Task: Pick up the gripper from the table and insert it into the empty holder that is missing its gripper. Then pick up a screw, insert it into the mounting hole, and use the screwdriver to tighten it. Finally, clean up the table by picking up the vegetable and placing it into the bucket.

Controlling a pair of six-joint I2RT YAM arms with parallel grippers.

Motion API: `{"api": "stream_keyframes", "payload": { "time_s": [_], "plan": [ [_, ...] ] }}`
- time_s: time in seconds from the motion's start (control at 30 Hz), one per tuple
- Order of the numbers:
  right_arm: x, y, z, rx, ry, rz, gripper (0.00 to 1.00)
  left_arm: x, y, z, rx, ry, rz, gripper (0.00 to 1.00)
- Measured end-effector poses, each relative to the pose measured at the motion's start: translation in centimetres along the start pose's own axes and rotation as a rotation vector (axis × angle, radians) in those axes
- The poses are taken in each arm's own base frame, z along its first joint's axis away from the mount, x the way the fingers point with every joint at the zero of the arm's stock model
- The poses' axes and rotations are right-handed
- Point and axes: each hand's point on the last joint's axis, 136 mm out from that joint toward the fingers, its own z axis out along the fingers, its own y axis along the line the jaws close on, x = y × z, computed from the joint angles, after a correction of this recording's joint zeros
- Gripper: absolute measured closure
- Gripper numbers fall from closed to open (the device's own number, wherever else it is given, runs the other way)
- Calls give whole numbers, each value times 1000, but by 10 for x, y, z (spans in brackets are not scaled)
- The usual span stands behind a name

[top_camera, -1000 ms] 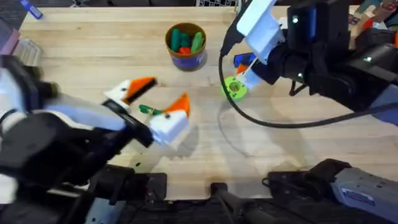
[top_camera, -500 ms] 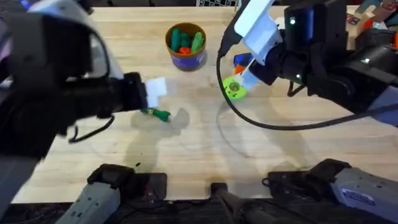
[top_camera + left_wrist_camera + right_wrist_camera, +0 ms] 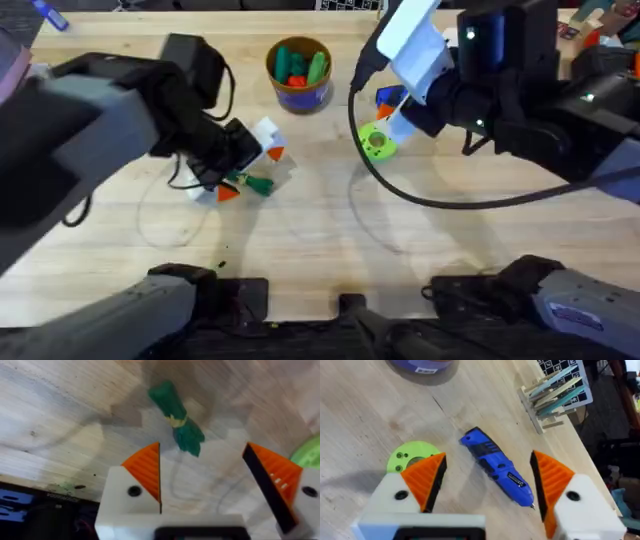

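- The green toy vegetable (image 3: 252, 184) lies on the wooden counter (image 3: 330, 240), left of centre, in front of the bucket (image 3: 299, 73).
- The left claw (image 3: 248, 172) hangs over it, orange pads wide apart, apparently lined up to grip it.
- The right claw (image 3: 487, 485) gapes above the blue screwdriver (image 3: 497, 466), beside a green disc (image 3: 410, 456).

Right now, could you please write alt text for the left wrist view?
The left gripper, jaws open, hangs over a small green leafy toy piece lying on the wooden table. A bright green disc's edge shows beside one orange pad.
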Motion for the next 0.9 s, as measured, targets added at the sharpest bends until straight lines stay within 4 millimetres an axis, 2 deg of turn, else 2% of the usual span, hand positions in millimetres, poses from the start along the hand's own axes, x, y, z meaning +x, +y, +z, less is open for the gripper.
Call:
{"api": "stream_keyframes", "payload": {
  "time_s": [0.23,0.4,0.43,0.6,0.63,0.8,0.9],
  "plan": [
    [2,1,0,-5,7,-2,10,-11,11,40,-134,43,-120,15],
    [2,1,0,-5,8,-2,10,-15,14,43,-171,31,-182,29],
    [2,1,0,-5,8,-2,10,-16,15,43,-178,26,-190,130],
    [2,1,0,-5,8,-2,10,-20,13,42,-174,7,-199,901],
    [2,1,0,-5,8,-2,10,-21,13,42,-174,3,-199,966],
    [2,1,0,-5,8,-2,10,-17,15,34,-189,12,-202,983],
    [2,1,0,-5,8,-2,10,-28,-7,14,-98,-34,-171,984]
  ]
}}
